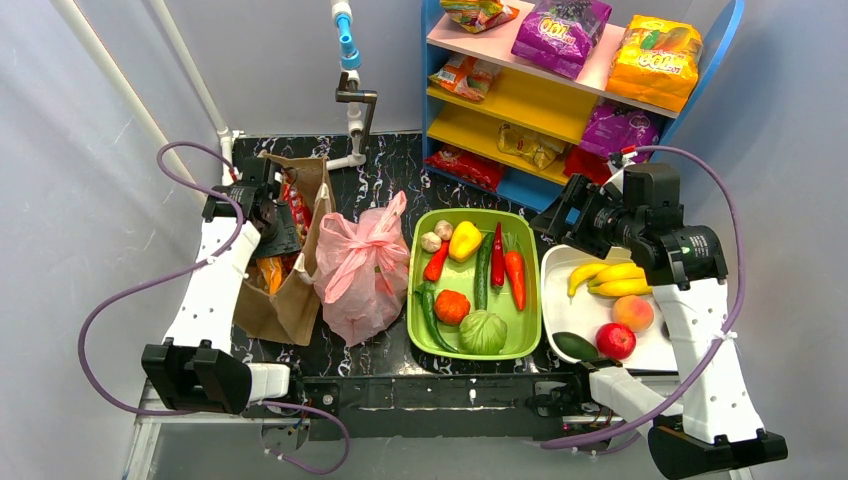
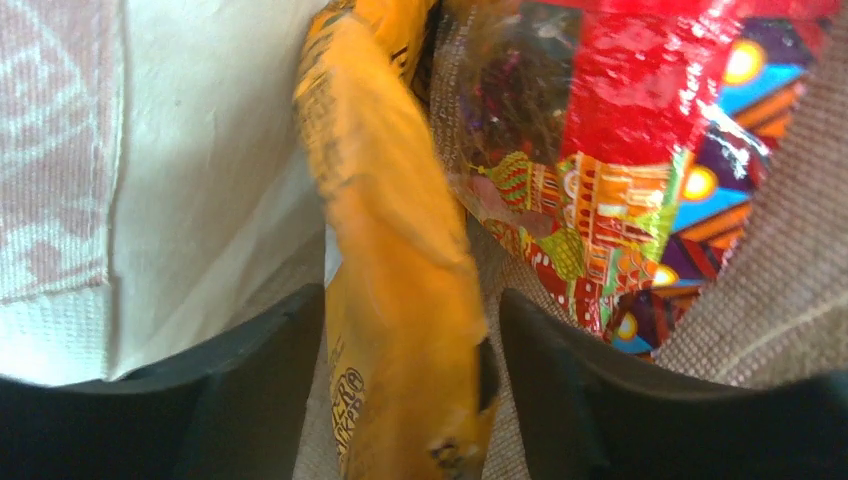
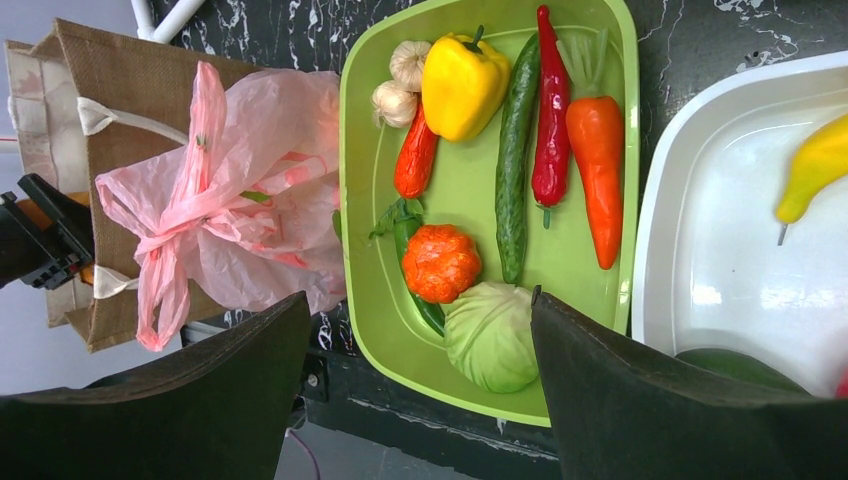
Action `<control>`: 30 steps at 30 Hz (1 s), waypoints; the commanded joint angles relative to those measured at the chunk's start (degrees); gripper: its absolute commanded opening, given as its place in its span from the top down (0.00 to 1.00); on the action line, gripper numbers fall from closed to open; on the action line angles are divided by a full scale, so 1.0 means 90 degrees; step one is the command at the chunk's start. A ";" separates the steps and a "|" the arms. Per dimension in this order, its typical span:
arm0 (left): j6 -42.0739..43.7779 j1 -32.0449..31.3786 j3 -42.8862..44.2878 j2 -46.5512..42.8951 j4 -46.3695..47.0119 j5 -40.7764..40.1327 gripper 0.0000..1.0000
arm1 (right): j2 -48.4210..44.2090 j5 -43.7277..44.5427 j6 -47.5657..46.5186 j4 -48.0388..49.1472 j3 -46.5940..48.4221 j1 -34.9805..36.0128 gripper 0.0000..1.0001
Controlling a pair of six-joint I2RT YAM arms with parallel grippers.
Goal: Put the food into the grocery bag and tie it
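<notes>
seemingly near done: grocery bag (image 1: 360, 270) sits knotted mid-table (image 1: 400, 160). left gripper (image 2: 410, 300) straddles an orange packet (image 2: 380, 220) inside the brown bag, hold uncertain. right gripper (image 3: 420, 300) gapes wide, empty.

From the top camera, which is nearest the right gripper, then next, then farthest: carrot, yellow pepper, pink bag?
From the right gripper:
1. carrot, right side of the green tray.
2. yellow pepper, tray's far middle.
3. pink bag, left of the tray.
</notes>
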 commanded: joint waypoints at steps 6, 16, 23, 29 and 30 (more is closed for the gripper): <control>-0.0218 0.0051 0.0787 -0.0309 -0.0055 -0.0239 0.02 | -0.0202 0.0001 -0.0063 0.0159 0.0108 -0.0027 0.13; 0.0876 -0.0641 0.2040 -0.0743 0.0423 0.0187 0.02 | -0.0286 0.0099 -0.0088 0.0155 -0.0025 -0.0028 0.13; 0.1988 -0.1923 0.1491 -0.1182 0.1185 0.0927 0.02 | -0.0214 0.0042 -0.0034 0.0225 -0.0016 -0.0027 0.13; 0.2520 -0.2380 0.1070 -0.1188 0.1897 0.2348 0.02 | -0.0107 0.0041 -0.0040 0.0161 0.0165 -0.0032 0.13; 0.2647 -0.2449 0.1068 -0.1101 0.1911 0.2487 0.02 | -0.0121 0.0043 -0.0025 0.0151 0.0165 -0.0026 0.13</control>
